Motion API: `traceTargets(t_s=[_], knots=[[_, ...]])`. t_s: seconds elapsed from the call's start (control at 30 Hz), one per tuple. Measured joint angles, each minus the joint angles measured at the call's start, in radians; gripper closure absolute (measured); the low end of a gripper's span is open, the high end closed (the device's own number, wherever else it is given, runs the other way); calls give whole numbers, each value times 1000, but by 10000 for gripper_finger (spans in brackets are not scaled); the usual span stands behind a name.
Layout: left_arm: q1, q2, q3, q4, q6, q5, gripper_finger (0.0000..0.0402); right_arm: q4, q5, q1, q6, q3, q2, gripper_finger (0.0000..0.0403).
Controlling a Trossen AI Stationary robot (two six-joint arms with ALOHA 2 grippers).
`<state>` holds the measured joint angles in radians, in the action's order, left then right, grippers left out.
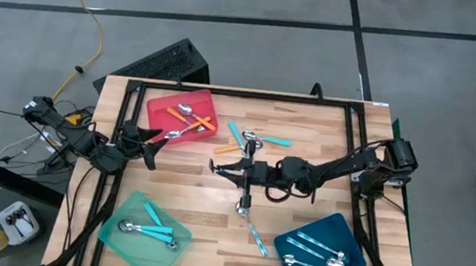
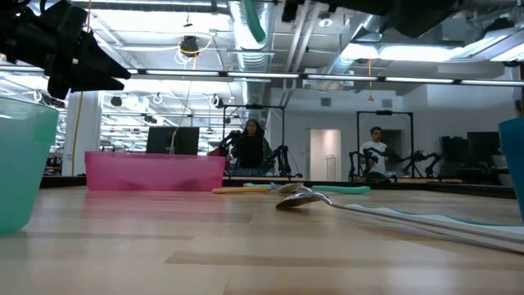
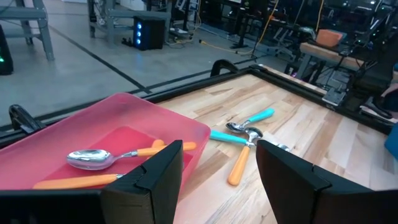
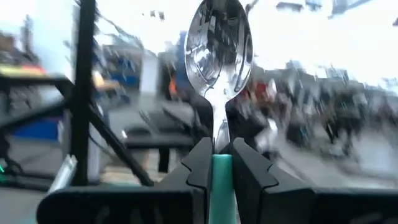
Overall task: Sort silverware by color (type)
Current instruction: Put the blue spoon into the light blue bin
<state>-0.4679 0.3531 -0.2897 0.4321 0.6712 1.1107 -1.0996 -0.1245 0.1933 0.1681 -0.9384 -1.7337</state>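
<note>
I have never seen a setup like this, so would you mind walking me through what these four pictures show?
Two dark robot arms work at a wooden table, sorting small metal spoons with coloured handles into plastic trays. One picture looks straight down, one looks level across the tabletop, and two come from cameras on the arms' wrists.

The red tray holds orange-handled spoons, the mint-green tray turquoise ones, the dark-blue tray pale-blue patterned ones. A few spoons lie loose on the wood.

The right gripper, over the table's middle, is shut on a turquoise-handled spoon. The left gripper hangs open beside the red tray.
</note>
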Motion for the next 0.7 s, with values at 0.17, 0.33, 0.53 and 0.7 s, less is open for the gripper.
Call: traceTargets(t_s=[0.17, 0.33, 0.53, 0.7], knots=[[0, 0, 0, -3, 0, -8, 212, -221, 69, 5, 22, -37, -107, 338], [0, 0, 0, -4, 3, -12, 212, -242, 133, 1, 1, -184, -245, 338], [0, 0, 0, -3, 3, -16, 212, -212, 281, 4, -41, -408, -391, 338], [0, 0, 0, -3, -2, -17, 212, -112, 355, 2, -104, -579, -485, 338]])
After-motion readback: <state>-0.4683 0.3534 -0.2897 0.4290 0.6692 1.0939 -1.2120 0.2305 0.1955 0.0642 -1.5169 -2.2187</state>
